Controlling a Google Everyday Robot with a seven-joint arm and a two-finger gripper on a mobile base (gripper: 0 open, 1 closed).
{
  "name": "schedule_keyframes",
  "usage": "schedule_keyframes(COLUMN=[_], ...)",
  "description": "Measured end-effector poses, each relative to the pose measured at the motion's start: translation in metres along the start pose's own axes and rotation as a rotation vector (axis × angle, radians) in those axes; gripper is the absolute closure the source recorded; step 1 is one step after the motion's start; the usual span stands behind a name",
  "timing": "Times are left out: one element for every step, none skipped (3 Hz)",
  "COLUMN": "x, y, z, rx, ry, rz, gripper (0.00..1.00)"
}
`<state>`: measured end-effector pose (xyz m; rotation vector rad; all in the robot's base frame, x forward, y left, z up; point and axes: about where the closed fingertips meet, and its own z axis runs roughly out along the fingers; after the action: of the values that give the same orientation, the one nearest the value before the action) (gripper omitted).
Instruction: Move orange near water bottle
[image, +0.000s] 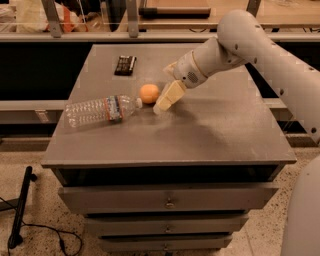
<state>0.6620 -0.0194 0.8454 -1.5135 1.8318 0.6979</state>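
The orange (149, 93) rests on the grey table top (210, 135), right beside the white cap of the water bottle (100, 110). The bottle lies on its side at the left of the table, cap pointing right toward the orange. My gripper (162, 100) is just right of the orange with its cream fingers (169, 96) angled down to the table. It is open and holds nothing. The orange sits free at the fingers' left side.
A small flat black rectangular object (125, 65) lies at the back of the table. The table is a drawer cabinet with its front edge (165, 164) near me. A black cable and stand (20, 210) are on the floor at left.
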Motion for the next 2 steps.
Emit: schedule_keyframes(x=[0.009, 0.013], y=[-0.005, -0.011], z=[-0.021, -0.047], rx=[-0.022, -0.030], ry=[-0.016, -0.074], rz=[-0.006, -0.032], gripper=[0.00, 0.00])
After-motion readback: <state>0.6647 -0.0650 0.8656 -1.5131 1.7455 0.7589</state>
